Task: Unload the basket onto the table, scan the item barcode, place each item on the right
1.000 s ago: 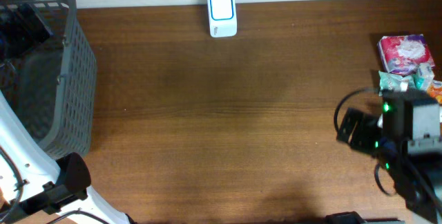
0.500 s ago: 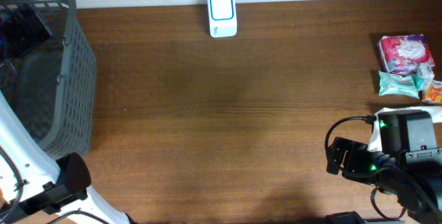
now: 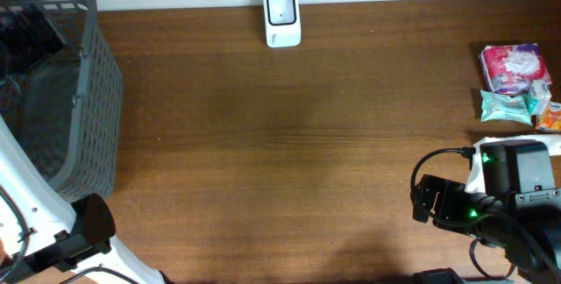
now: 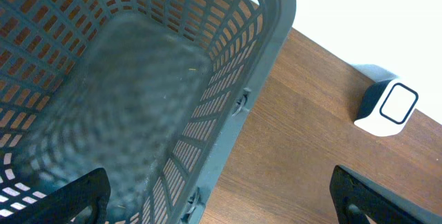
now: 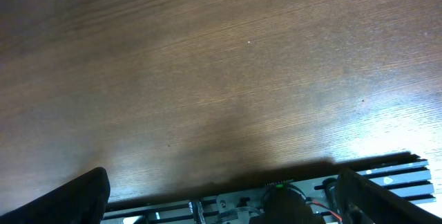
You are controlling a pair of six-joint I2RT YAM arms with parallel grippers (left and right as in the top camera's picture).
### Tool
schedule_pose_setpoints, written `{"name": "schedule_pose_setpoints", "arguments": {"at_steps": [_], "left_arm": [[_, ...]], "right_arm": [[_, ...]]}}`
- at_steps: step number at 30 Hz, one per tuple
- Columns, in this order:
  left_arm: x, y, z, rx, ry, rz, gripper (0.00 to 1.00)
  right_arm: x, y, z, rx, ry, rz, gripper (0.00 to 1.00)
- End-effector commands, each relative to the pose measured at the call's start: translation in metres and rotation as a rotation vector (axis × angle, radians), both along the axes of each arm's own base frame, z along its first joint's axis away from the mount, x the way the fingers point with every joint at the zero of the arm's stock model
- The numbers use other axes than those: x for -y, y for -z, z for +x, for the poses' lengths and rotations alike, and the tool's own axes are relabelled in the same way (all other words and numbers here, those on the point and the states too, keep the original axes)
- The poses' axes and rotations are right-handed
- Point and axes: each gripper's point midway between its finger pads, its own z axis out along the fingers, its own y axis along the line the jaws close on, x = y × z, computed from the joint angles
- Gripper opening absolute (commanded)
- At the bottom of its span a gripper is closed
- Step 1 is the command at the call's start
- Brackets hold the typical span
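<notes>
From overhead, the wooden table (image 3: 263,144) carries a grey mesh basket (image 3: 88,100) at the left edge of the frame. A white scanner (image 3: 281,18) with a dark window sits at the top centre. The goods sit only in this view, at the right edge: a pink packet (image 3: 513,67) with pale print, and a teal packet (image 3: 504,104) touching it just below. An orange packet (image 3: 550,119) is cut off by the frame. Their print is too small to read. The right arm (image 3: 513,188), showing green lights, sits in the lower right just below the packets. The left arm (image 3: 92,223) is in the lower left.

The left wrist view looks into the basket's ribbed interior, with the scanner at the right of the frame showing its dark-framed window. The left gripper (image 4: 217,203) has its fingers (image 4: 62,196) in the two bottom corners, spread wide apart.

The right wrist view shows bare wood grain and a dark rail (image 5: 387,175) with a green light along the bottom. The right gripper (image 5: 221,203) likewise has its fingers (image 5: 65,200) wide apart. No packet appears in this view.
</notes>
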Motion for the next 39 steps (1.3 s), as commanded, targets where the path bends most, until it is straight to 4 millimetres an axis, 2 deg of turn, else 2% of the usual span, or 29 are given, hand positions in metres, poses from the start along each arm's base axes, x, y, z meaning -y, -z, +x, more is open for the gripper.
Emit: {"name": "schedule_pose_setpoints", "arguments": {"at_steps": [1, 8, 12, 16, 19, 26, 30, 33, 39], "left_arm": [[0.0, -0.007, -0.005, 0.017, 0.003, 0.011, 0.99], [0.0, -0.007, -0.005, 0.017, 0.003, 0.011, 0.99], [0.0, -0.007, -0.005, 0.017, 0.003, 0.011, 0.99], [0.0, -0.007, -0.005, 0.017, 0.003, 0.011, 0.99], [0.0, -0.007, -0.005, 0.017, 0.003, 0.011, 0.99], [0.0, -0.007, -0.005, 0.017, 0.003, 0.011, 0.99], [0.0, -0.007, -0.005, 0.017, 0.003, 0.011, 0.99], [0.0, -0.007, -0.005, 0.017, 0.003, 0.011, 0.99], [0.0, -0.007, -0.005, 0.017, 0.003, 0.011, 0.99]], "right_arm": [[-0.002, -0.004, -0.008, 0.045, -0.01, 0.016, 0.99], [-0.002, -0.025, -0.027, 0.229, -0.035, 0.03, 0.99], [-0.001, -0.005, -0.033, 0.219, -0.034, 0.029, 0.99], [-0.005, 0.01, -0.023, 0.27, -0.044, 0.047, 0.99], [-0.007, 0.012, -0.015, 0.324, -0.068, 0.045, 0.99], [-0.004, 0.009, -0.011, 0.359, -0.097, 0.002, 0.99], [-0.006, -0.005, -0.001, 0.538, -0.185, -0.053, 0.99], [-0.005, 0.011, -0.005, 0.637, -0.183, -0.057, 0.99], [-0.015, 0.033, 0.016, 0.698, -0.211, -0.022, 0.99]]}}
